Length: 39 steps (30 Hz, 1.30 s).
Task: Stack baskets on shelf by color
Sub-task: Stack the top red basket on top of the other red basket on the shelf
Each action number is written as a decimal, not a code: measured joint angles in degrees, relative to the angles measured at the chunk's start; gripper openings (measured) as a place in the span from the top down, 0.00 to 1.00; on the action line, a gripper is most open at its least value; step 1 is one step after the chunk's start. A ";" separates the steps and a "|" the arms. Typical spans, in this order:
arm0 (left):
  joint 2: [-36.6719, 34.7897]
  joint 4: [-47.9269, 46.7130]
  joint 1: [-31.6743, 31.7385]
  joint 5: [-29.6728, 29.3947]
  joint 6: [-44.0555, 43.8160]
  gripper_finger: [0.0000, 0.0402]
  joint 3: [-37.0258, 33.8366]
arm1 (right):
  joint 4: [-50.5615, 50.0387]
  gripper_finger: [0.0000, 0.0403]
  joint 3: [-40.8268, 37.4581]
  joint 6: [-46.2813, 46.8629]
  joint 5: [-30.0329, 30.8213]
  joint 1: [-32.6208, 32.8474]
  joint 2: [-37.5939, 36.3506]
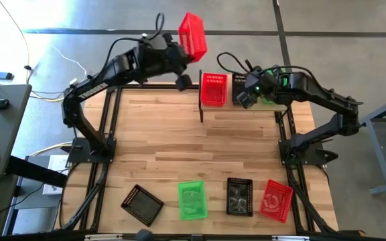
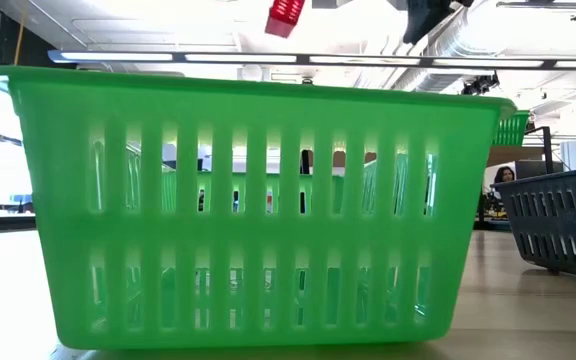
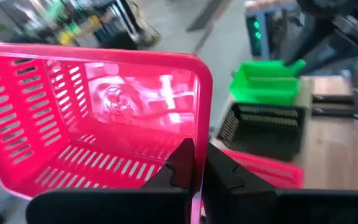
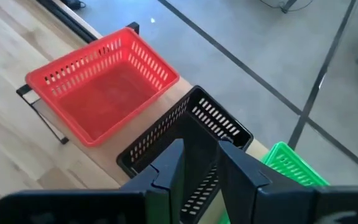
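Left wrist view: our left fingers [image 3: 196, 165] clamp 1 red basket [image 3: 92, 118]; right fingers [image 4: 199, 163] are parted and empty at the black basket [image 4: 194, 127].

My wood-plank tabletop [image 1: 200, 150] carries four perforated plastic baskets along the edge farthest from my grippers: a black one [image 1: 142, 203], a green one [image 1: 192, 199], another black one [image 1: 239, 196] and a red one [image 1: 275, 199]. Under my grippers, the light-wood shelf on its thin black frame [image 4: 185, 93] holds a red basket [image 1: 214, 89], a black basket [image 4: 185, 134] and a green basket [image 4: 294, 168] side by side.
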 joint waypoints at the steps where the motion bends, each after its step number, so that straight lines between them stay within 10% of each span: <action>1: 0.66 -0.89 0.00 0.80 -0.46 0.99 0.65 | -0.35 0.80 -0.11 -0.02 -0.13 -0.06 0.01; 39: 16.65 -11.67 -3.83 7.74 1.34 0.99 1.84 | -2.96 0.80 -0.23 10.37 0.96 -0.06 0.07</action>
